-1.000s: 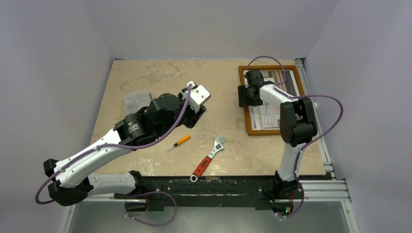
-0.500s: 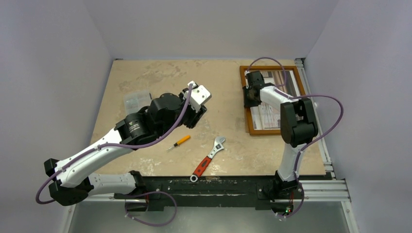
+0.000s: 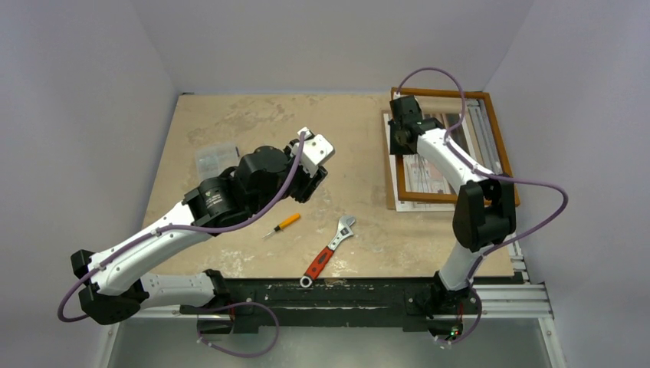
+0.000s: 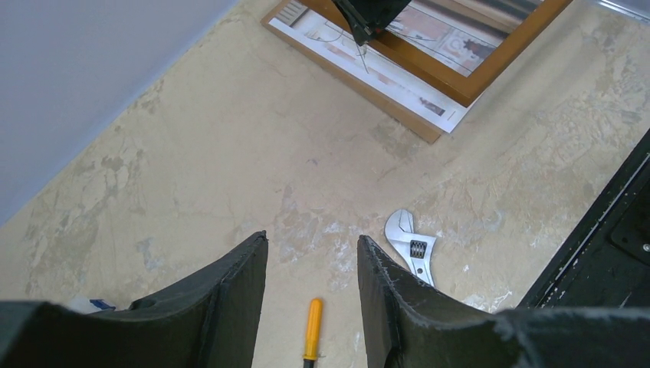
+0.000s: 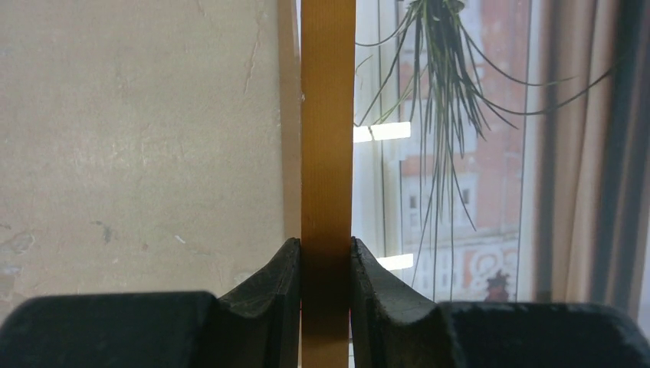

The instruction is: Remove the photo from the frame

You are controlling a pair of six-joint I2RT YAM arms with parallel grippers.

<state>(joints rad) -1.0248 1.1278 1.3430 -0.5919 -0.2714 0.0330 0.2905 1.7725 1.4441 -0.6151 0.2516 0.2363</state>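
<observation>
The frame (image 3: 502, 146), with a narrow orange-brown border, is at the far right of the table, raised and shifted off the photo. My right gripper (image 3: 398, 140) is shut on its left border (image 5: 328, 115); the two fingers press its two sides (image 5: 326, 241). The photo (image 3: 429, 172) lies below on the table. Its plant and curtains show to the right of the border (image 5: 444, 153), and its pale left and near edges stick out past the frame (image 4: 383, 69). My left gripper (image 3: 308, 182) is open and empty above the table's middle (image 4: 312, 239).
An orange-handled screwdriver (image 3: 283, 224) and a red-handled wrench (image 3: 329, 251) lie near the front middle; both show below my left fingers (image 4: 313, 330) (image 4: 411, 249). A clear plastic box (image 3: 215, 157) is at the left. A metal rail (image 3: 521, 264) runs along the right edge.
My right gripper has closed on the frame's left border and lifted it, shifting the frame right and back. The photo's left and near edges now show. The left arm stays still.
</observation>
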